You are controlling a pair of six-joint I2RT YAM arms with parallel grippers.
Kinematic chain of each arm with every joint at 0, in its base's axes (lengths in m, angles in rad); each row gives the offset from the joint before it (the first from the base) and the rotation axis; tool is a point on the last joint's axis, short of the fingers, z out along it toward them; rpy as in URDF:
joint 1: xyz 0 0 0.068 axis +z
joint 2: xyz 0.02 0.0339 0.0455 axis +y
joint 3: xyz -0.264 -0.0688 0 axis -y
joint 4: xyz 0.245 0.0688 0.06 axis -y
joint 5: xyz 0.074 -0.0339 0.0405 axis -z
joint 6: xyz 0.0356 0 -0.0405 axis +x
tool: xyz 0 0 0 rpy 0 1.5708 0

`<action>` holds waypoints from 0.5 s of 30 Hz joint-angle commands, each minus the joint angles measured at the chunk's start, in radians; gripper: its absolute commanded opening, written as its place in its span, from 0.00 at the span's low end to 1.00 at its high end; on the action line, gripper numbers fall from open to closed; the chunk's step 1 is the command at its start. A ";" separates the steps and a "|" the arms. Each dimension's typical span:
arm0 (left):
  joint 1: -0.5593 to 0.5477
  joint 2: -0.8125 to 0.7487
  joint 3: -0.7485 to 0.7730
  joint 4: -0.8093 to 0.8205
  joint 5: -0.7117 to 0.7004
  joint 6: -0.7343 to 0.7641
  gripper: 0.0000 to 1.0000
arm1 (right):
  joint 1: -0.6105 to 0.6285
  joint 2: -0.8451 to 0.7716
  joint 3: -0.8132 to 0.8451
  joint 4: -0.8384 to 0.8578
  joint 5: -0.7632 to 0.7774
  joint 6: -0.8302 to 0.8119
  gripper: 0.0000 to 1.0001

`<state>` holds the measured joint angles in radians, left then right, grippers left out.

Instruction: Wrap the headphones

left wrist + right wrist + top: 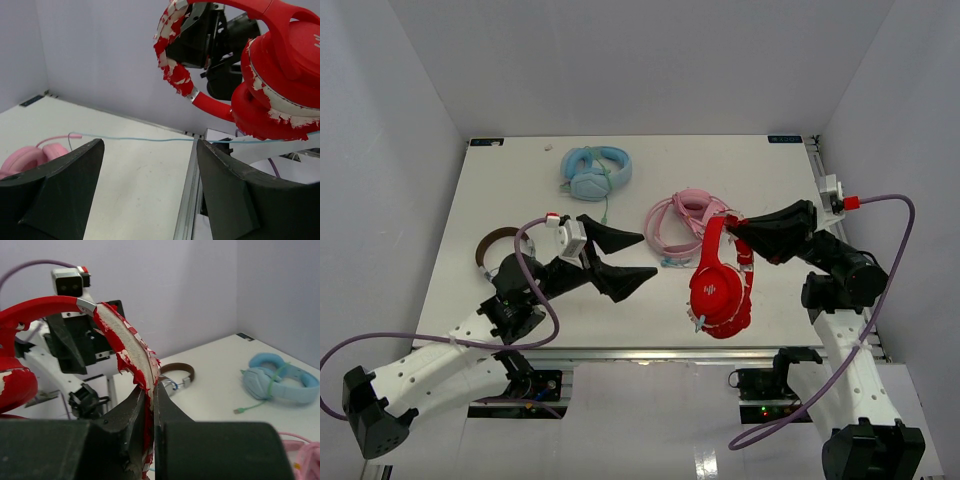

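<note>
The red headphones (722, 288) hang in the air over the table's near right part, earcups down. My right gripper (738, 228) is shut on the worn red headband (131, 352) near its top. The headphones also show in the left wrist view (272, 75), up close at upper right, with the thin pale cable (145, 138) stretched across between my left fingers. My left gripper (632, 256) is open and empty, raised left of the headphones and pointing at them.
Pink headphones (672, 222) lie at the table's middle right, just behind the red pair. Light-blue headphones (594, 172) lie at the back centre. A brown-banded pair (500, 255) lies at the left, beside my left arm.
</note>
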<state>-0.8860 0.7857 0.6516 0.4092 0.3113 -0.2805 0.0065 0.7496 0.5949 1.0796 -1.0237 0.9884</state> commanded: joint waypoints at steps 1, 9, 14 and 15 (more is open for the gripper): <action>-0.002 0.036 0.017 0.211 0.194 0.091 0.83 | 0.045 0.002 0.031 0.235 0.058 0.291 0.08; -0.002 0.179 0.097 0.341 0.334 0.082 0.80 | 0.093 0.076 0.011 0.455 0.079 0.520 0.08; -0.007 0.222 0.095 0.456 0.336 0.035 0.81 | 0.114 0.080 -0.009 0.455 0.052 0.512 0.08; -0.009 0.223 0.094 0.464 0.323 0.035 0.81 | 0.122 0.080 -0.013 0.462 0.051 0.513 0.08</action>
<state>-0.8860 1.0092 0.7223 0.7402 0.6044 -0.2228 0.1067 0.8424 0.5868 1.3107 -1.0157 1.4167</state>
